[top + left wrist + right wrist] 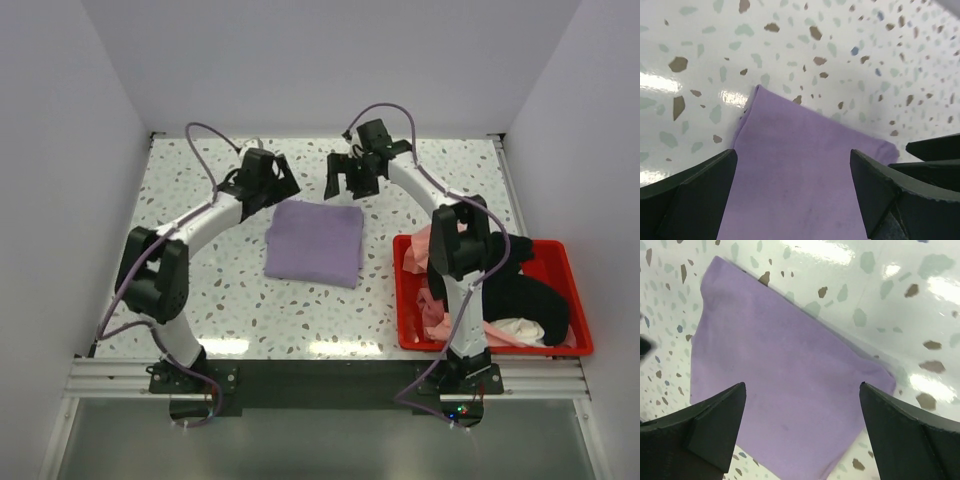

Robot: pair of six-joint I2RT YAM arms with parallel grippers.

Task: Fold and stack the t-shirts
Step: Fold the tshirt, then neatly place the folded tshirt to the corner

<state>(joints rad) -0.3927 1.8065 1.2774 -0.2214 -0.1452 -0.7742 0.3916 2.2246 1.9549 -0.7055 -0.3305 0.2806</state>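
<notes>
On the left, the left arm (200, 225) reaches up and inward across the speckled surface (220, 290). The left jaws hang by the far left corner of the purple shirt (315, 240). They are spread wide and released, with nothing caught between them. In the left wrist view the purple shirt (800, 175) fills the gap between them, with one rounded corner pointing away over the speckles.

The purple shirt lies at the middle of the surface, folded into a flat, nearly square packet, slightly skewed. Its edges are fairly even and it lies well apart from the other clothes.

To its right, the right arm (420, 185) curves back over the surface. The right jaws hang just beyond the packet's far right corner, also released and wide apart, gripping nothing. The right wrist view looks down on the purple shirt (785, 375), smooth, with bare surface around it on three sides.

At the near right stands a red bin (500, 350), partly hidden by the right arm. In it lie a crumpled pink shirt (435, 315), a black shirt (525, 300) heaped across the middle, and a white shirt (520, 328) showing at the near edge.
</notes>
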